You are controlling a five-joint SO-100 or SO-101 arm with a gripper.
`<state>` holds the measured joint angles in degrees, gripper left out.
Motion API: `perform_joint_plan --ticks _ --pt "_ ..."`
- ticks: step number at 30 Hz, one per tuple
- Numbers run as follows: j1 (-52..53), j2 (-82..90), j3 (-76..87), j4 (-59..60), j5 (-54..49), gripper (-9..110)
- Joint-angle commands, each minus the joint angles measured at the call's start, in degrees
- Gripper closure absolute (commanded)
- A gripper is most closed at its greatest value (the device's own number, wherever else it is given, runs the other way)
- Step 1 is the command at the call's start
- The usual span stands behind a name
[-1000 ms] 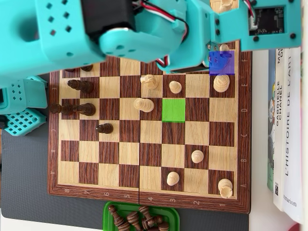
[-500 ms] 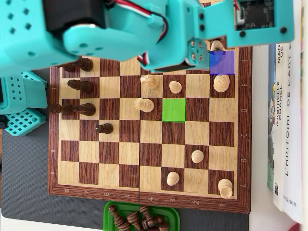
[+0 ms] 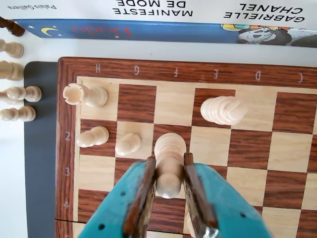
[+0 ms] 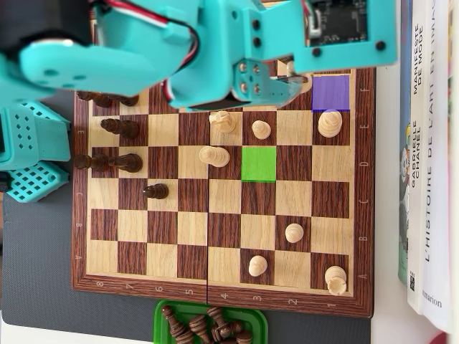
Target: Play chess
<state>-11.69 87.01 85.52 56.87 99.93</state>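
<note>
In the wrist view my gripper is shut on a light wooden chess piece, held upright between the brown pads over the chessboard. In the overhead view the teal arm covers the board's top edge and hides part of the held piece. A purple-marked square near the top right stands bare, just right of the arm. A green-marked square lies bare mid-board. Light pieces stand nearby: a rook, two pawns and a taller piece.
Dark pieces stand on the board's left side in the overhead view. A green tray of captured dark pieces sits below the board. Books lie along the right. Captured light pieces lie off the board in the wrist view.
In the overhead view the arm has swung left, carrying the light piece off the purple square, which now shows bare.
</note>
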Motion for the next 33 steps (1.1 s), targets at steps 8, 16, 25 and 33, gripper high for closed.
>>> perform_joint_plan --ticks 8,16,25,33 --pt "3.4 10.0 5.6 0.1 -0.1 96" --pt "6.7 14.0 9.3 0.2 -0.3 96" --pt "11.0 16.3 14.0 0.2 -0.4 96" --pt "14.2 17.0 16.5 -0.3 -2.6 96"
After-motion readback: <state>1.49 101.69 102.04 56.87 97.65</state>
